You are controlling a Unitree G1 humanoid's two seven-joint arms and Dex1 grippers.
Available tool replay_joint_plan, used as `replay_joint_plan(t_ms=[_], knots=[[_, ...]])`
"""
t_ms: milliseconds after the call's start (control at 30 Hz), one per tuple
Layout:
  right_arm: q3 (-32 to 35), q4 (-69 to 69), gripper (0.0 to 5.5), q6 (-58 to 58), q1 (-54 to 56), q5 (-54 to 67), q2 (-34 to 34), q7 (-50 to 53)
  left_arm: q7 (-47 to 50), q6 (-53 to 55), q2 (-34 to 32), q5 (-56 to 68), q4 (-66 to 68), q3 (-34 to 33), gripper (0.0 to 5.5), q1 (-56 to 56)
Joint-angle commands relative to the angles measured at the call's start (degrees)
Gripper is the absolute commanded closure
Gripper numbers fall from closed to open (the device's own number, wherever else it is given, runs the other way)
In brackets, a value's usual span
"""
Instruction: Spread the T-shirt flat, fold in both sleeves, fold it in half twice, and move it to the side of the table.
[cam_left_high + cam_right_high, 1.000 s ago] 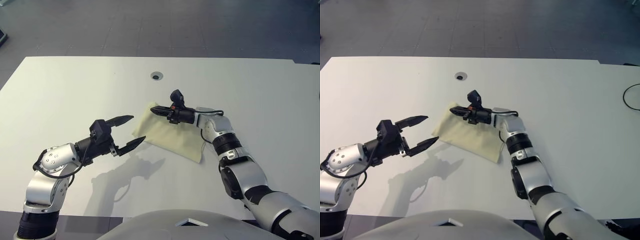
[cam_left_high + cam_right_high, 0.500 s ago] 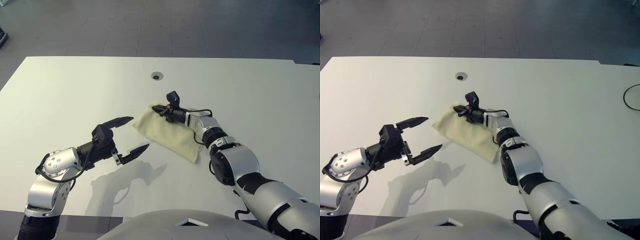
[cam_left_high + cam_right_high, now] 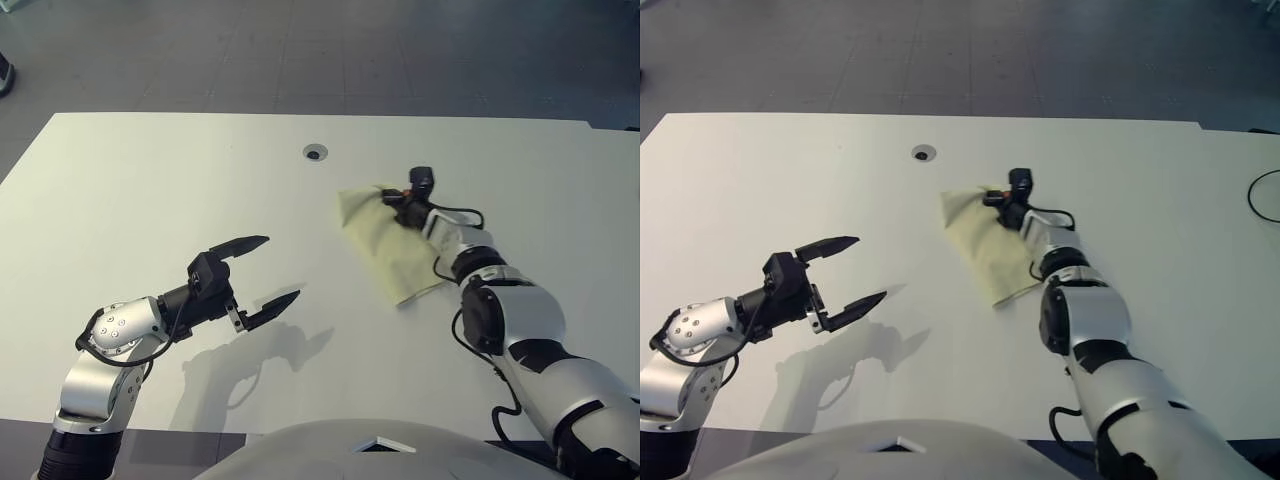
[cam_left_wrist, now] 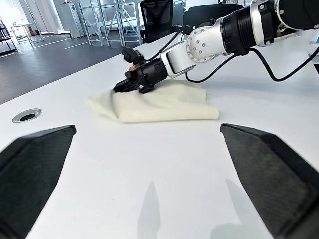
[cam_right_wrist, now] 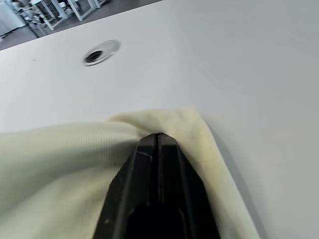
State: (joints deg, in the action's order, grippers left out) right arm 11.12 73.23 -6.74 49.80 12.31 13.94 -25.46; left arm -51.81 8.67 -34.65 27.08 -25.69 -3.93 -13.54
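Cream cloth, folded down to a small thick packet: the T-shirt (image 3: 385, 245) lies on the white worktop (image 3: 150, 180), right of the middle and nearer the far edge, a little apart from the round cable hole (image 3: 315, 152). My right gripper (image 5: 157, 135) sits at the packet's far corner with its jaws pressed together on the cloth, the fabric bunching up around the tips. My left gripper (image 3: 280, 267) hangs over the near left part of the worktop with its jaws spread wide, holding nothing, well apart from the shirt.

As I judge it, the folding is done and what remains is taking the packet to the right edge.

To do that well, I should hold the pinch firm through all the layers, since a grip on the top layer alone would peel the fold open. I should drag low, barely unloading the cloth, so the trailing end slides flat behind the pinched corner rather than dangling and unfolding. A slow, straight pull toward the right edge suits this, stopping short of it so nothing hangs over. Only with the packet lying flat should I open, then lift straight up to avoid catching the corner.
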Motion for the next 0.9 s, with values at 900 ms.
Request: replay_joint_plan(t_ms=[900], knots=[[5.13, 1.59, 5.50, 7.08, 1.17, -4.13, 11.50, -1.99, 1.73, -1.44, 0.61, -0.46, -0.27, 0.63, 0.12, -0.37]])
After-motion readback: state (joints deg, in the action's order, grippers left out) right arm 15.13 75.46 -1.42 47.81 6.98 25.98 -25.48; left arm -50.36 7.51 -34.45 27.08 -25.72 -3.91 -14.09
